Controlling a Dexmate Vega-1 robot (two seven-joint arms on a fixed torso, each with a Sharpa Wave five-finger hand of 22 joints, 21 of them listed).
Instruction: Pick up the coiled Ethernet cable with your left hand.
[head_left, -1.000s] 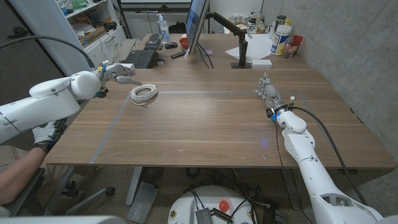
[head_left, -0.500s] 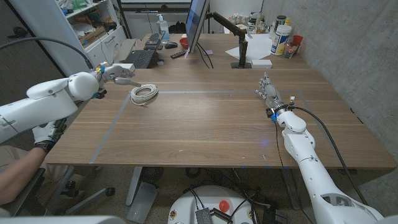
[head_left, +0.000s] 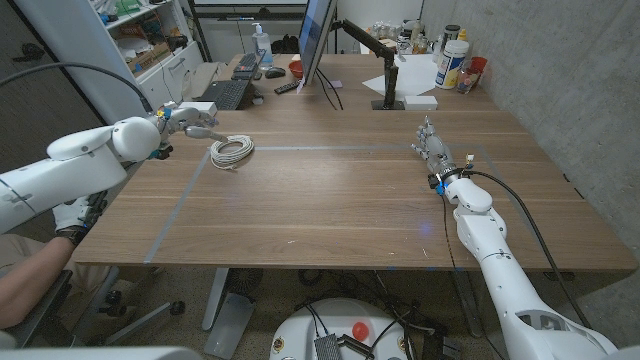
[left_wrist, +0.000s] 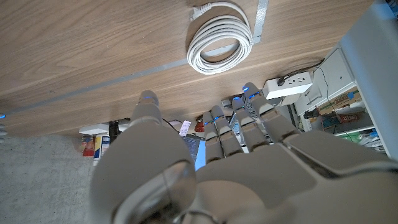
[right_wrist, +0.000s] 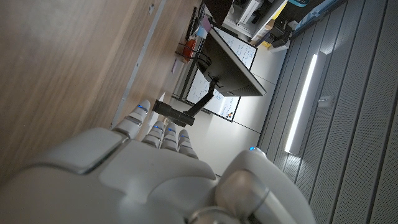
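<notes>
**Head view: left hand beside cable, nothing held**

Head view, taking the coiled Ethernet cable (head_left: 232, 151) as reference. Nearest the robot, the right hand (head_left: 432, 149) hovers over the wooden table (head_left: 350, 200), well apart from the cable; whether its fingers are spread or closed cannot be told. The cable lies flat on the table. The left hand (head_left: 190, 118) hovers just beside it, fingers apart and empty. A keyboard (head_left: 226, 93) and monitor (head_left: 316, 40) stand beyond the cable.
</notes>
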